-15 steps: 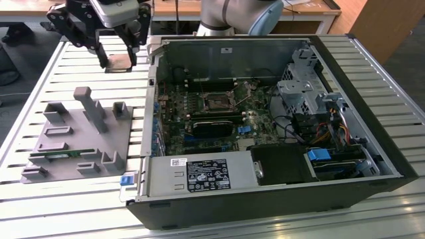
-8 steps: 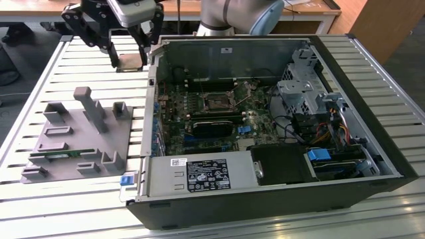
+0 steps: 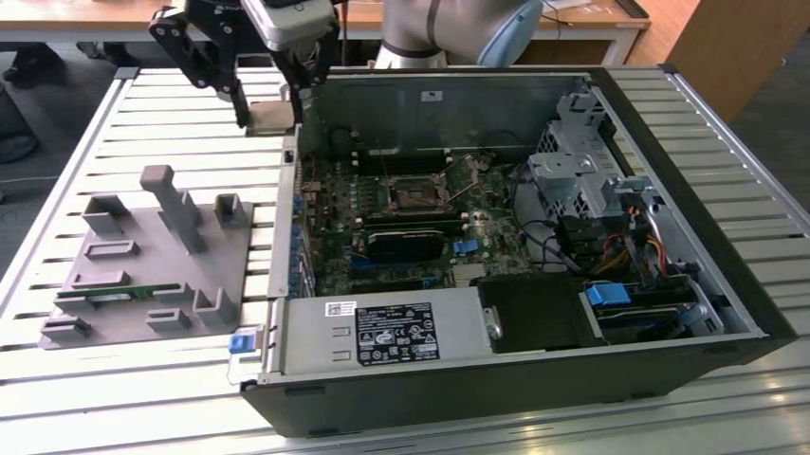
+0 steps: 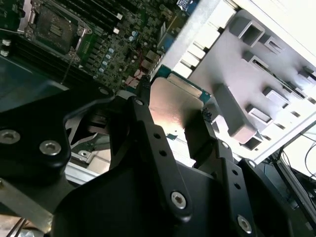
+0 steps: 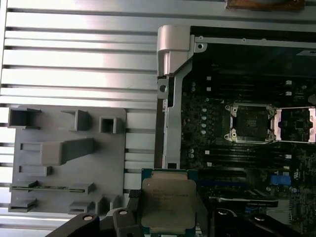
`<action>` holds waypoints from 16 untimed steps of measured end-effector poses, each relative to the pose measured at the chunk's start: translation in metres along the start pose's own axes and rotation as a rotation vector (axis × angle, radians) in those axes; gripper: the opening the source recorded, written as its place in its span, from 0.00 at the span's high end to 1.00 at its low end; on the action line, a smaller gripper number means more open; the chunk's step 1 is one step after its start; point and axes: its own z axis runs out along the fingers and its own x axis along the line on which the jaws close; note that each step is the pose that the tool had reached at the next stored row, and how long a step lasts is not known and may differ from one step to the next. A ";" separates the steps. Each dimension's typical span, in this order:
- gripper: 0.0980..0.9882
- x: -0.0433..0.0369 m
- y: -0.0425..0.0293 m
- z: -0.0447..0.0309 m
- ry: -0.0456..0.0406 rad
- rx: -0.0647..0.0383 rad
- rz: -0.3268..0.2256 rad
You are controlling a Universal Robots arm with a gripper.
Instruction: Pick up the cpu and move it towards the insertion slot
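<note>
My gripper (image 3: pixel 268 118) is shut on the cpu (image 3: pixel 269 117), a small flat square chip with a silver top. It hangs in the air over the slatted table, just outside the far left corner of the open computer case in the exterior view. In both wrist views the cpu (image 5: pixel 168 201) (image 4: pixel 174 104) sits flat between the black fingers (image 4: pixel 144 123). The insertion slot (image 3: pixel 414 194) is a dark square socket in a silvery frame on the green board inside the case. It lies open and apart from the chip in both wrist views (image 5: pixel 249 123) (image 4: pixel 51 28).
A grey fixture plate (image 3: pixel 139 256) with upright posts lies on the table at the exterior view's left and holds a thin green strip (image 3: pixel 112 296). The case wall (image 5: pixel 170 98) stands between the chip and the board. A power supply (image 3: pixel 379 334) and drive cage (image 3: pixel 576 180) are inside the case.
</note>
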 end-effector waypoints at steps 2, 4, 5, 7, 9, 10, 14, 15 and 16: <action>0.52 -0.0052 0.0003 0.0001 -0.0001 0.000 0.000; 0.52 -0.0093 0.0009 0.0001 0.0000 0.000 -0.001; 0.52 -0.0109 0.0012 0.0001 0.0000 0.000 -0.001; 0.52 -0.0138 0.0017 0.0001 0.0000 0.000 -0.001; 0.52 -0.0172 0.0024 0.0001 0.0001 0.000 -0.002; 0.52 -0.0189 0.0027 0.0002 0.0001 0.000 -0.002; 0.52 -0.0246 0.0062 0.0004 0.0000 0.000 -0.002; 0.52 -0.0258 0.0074 0.0005 0.0000 0.000 -0.002; 0.52 -0.0271 0.0085 0.0005 0.0001 0.000 -0.002</action>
